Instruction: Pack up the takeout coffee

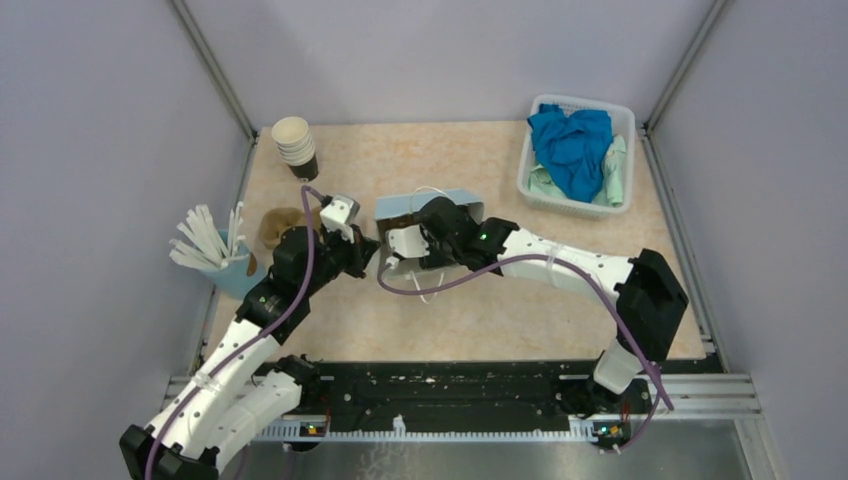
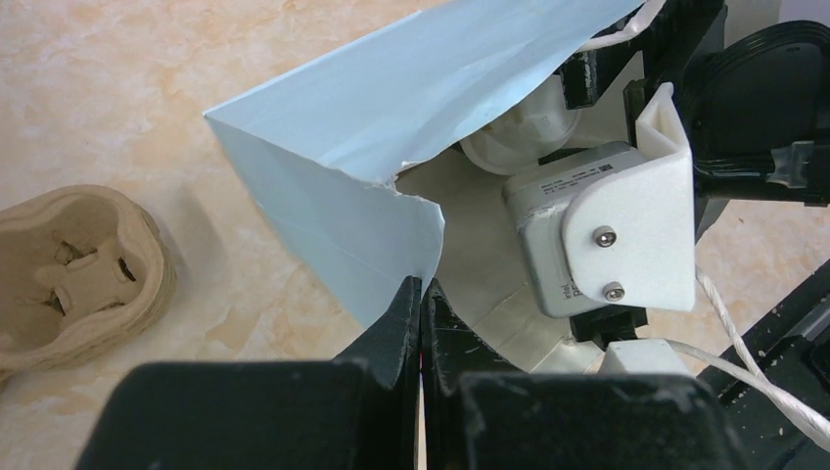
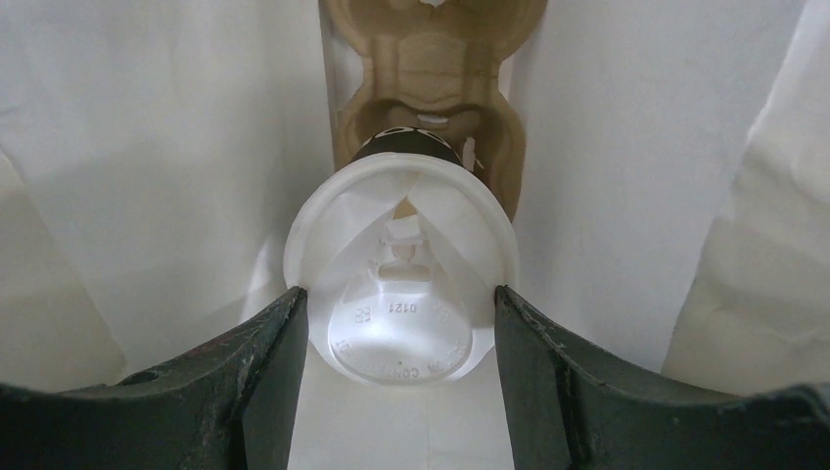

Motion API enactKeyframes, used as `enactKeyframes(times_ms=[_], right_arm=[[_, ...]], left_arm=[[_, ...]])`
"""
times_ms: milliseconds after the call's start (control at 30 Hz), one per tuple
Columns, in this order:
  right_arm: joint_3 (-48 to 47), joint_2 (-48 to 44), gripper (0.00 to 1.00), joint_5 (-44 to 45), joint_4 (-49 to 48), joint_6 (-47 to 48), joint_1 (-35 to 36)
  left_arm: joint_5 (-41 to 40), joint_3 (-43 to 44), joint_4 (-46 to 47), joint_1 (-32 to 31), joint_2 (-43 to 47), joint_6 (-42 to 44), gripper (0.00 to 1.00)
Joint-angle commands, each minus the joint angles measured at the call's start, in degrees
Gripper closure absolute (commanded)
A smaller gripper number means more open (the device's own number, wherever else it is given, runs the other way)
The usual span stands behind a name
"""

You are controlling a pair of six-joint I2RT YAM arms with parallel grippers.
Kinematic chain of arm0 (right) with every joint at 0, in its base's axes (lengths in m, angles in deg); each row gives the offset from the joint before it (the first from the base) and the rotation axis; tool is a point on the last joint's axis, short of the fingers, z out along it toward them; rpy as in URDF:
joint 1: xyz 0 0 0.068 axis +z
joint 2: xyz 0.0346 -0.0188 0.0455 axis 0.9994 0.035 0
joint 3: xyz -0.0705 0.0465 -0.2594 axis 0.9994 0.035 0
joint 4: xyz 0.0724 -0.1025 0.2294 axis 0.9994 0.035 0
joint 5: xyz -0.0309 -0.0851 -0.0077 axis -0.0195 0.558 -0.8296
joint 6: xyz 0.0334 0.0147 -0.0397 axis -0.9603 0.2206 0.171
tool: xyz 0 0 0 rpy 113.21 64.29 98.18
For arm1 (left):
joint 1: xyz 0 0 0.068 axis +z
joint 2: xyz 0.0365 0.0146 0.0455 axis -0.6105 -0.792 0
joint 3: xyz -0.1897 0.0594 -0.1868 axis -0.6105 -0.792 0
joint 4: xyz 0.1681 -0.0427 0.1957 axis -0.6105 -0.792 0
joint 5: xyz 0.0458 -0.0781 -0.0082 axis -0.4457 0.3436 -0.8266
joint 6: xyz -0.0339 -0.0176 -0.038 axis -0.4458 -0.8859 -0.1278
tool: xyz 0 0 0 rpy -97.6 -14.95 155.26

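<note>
1. Two arms reach from the near edge to the middle of the table (image 1: 500, 310). The left arm (image 1: 230, 350) slants up and to the right. The right arm (image 1: 560, 265) bends at its elbow and runs leftward. Both wrists meet at a light blue paper bag (image 1: 440, 197).
2. Left gripper (image 2: 421, 294): its fingers are pressed flat together, pinching the torn rim of the bag's mouth at a corner.
3. Right gripper (image 3: 399, 294): it is pushed inside the bag. Its two dark fingers (image 3: 264, 372) are parted to the lid's width and touch its rim on either side, clasping the takeout coffee (image 3: 396, 245).
4. Takeout coffee: it sits inside the bag with its white lid facing the wrist camera and the dark cup wall showing just beyond. It rests against a moulded-pulp cup carrier (image 3: 431, 59) that lies deeper in, between the bag's white inner walls.
5. Other containers, top view:
   - A white basket (image 1: 524, 180) at far right holds blue and pale green cloths (image 1: 572, 145).
   - A pale blue holder (image 1: 235, 280) at the left edge carries white straws (image 1: 200, 235).
   - A stack of lidless cups (image 1: 294, 140) stands in the far left corner.
   - A second pulp carrier (image 1: 278, 228) lies on the table beside the left wrist.
6. Views compared:
   - Only the right wrist view shows the coffee and the carrier in the bag.
   - In the top view the right wrist covers the bag's mouth.
   - The left wrist view shows the tear, a sliver of lid, the right wrist's white camera housing (image 2: 607, 225) and a white cord (image 2: 744, 333).
</note>
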Motion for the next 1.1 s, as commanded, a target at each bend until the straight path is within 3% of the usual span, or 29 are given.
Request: enactKeyframes(times_ms=[0, 533, 833, 1067], right_arm=[[-2.65, -2.16, 0.48, -2.87, 3.21, 2.43, 0.22], [-0.96, 1.47, 0.49, -1.29, -8.43, 7.46, -0.85], [0.04, 1.02, 0.50, -1.49, -9.45, 7.28, -1.41], [-1.39, -0.58, 0.50, -2.22, -5.03, 4.90, -0.01]], left_arm=[[0.04, 2.35, -1.29, -0.28, 0.37, -0.97, 1.00], [1.89, 1.55, -2.26, -0.60, 1.77, -0.83, 1.00], [1.96, 1.84, -2.59, -0.99, 1.48, -1.57, 1.00], [4.82, 5.63, -7.10, -1.03, 0.62, -4.24, 1.00]])
